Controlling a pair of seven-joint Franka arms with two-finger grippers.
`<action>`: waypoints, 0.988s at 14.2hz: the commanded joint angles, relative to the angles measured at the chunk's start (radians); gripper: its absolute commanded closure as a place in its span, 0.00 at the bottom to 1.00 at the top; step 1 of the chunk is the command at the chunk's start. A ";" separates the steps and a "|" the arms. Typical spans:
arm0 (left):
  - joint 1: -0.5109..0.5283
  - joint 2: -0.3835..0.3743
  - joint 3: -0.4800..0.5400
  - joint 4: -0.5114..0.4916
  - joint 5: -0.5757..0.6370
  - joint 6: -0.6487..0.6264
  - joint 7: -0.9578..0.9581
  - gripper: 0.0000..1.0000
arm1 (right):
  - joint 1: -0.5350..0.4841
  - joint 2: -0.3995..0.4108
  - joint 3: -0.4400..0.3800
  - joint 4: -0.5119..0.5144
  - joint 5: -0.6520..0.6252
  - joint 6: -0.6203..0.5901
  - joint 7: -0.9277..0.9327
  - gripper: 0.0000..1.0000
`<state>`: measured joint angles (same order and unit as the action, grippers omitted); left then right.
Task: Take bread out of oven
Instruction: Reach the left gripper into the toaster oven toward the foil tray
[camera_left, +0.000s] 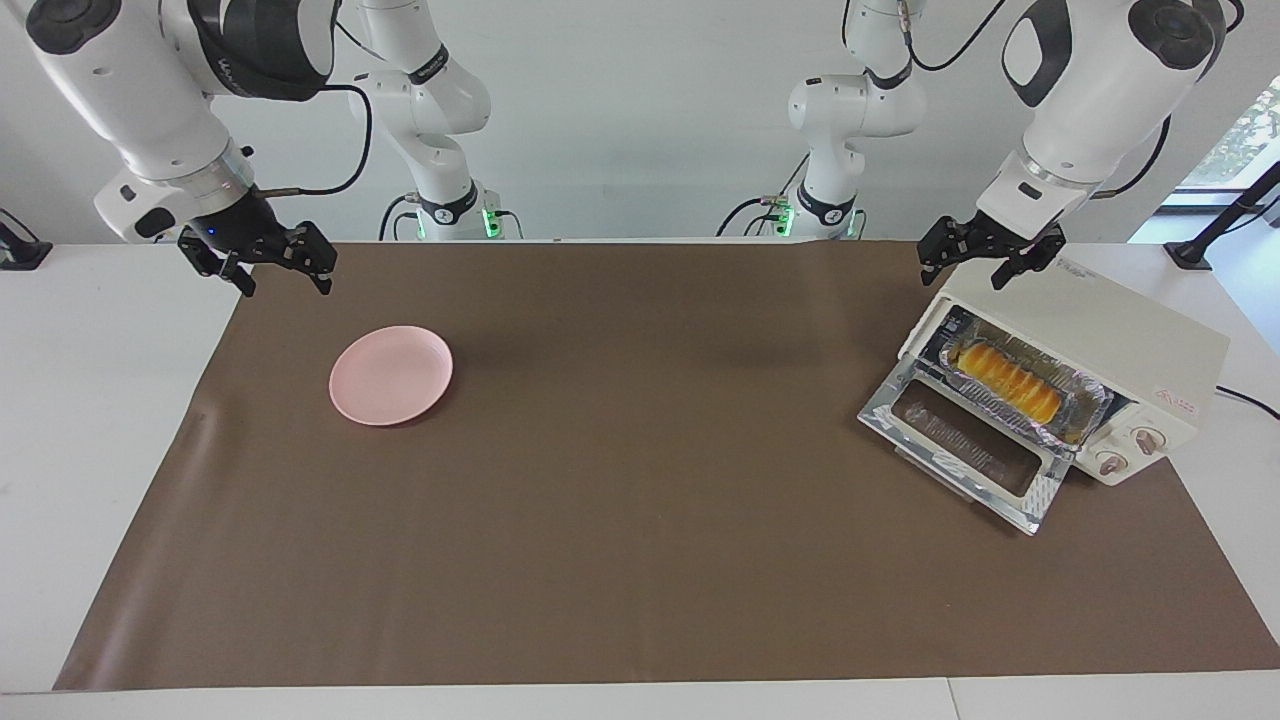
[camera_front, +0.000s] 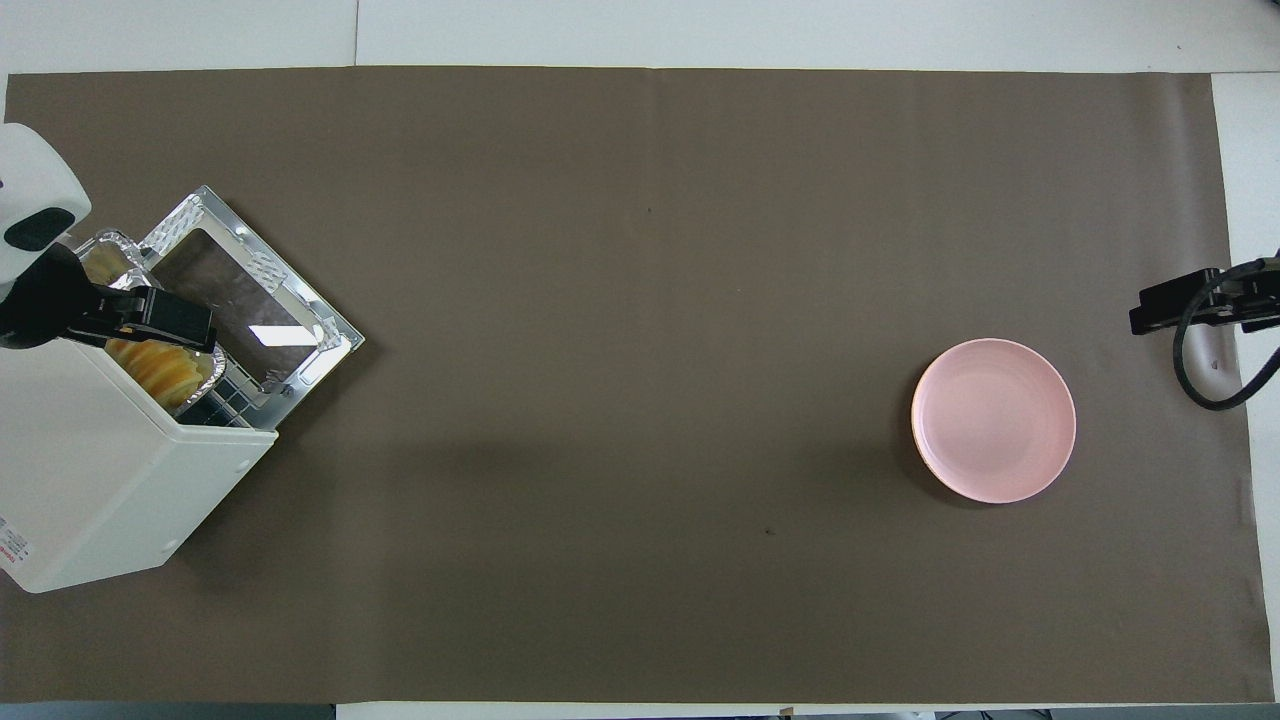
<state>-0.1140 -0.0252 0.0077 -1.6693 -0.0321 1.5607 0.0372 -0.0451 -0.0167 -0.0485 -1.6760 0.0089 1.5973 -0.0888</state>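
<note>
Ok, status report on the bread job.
Left gripper open above oven; right gripper open, waiting. Bread in foil tray, door down. Nothing in the way.

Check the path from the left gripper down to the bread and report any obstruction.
Nothing visible blocks it. The oven door lies folded down, and the bread sits exposed in its foil tray at the oven's mouth. The left gripper hangs over the oven's top, fingers open. Only the oven's roof edge overhangs the tray's inner side.

A white table (camera_left: 100, 420) carries a brown mat (camera_left: 640, 500); on it, a pink plate (camera_left: 391, 374) sits inward from the right jaws, a toaster oven (camera_left: 1090, 370) under the left jaws.
</note>
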 joint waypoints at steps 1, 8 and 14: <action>-0.009 -0.019 0.005 -0.017 0.006 0.015 0.009 0.00 | -0.002 -0.020 -0.001 -0.019 -0.015 -0.008 -0.019 0.00; -0.030 0.059 0.005 0.031 0.030 0.016 0.004 0.00 | -0.002 -0.020 -0.001 -0.019 -0.015 -0.010 -0.019 0.00; -0.058 0.310 0.031 0.261 0.075 -0.042 -0.141 0.00 | -0.002 -0.020 -0.001 -0.019 -0.015 -0.008 -0.019 0.00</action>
<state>-0.1416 0.1725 0.0108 -1.5352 0.0179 1.5665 -0.0312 -0.0451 -0.0167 -0.0485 -1.6760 0.0089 1.5973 -0.0888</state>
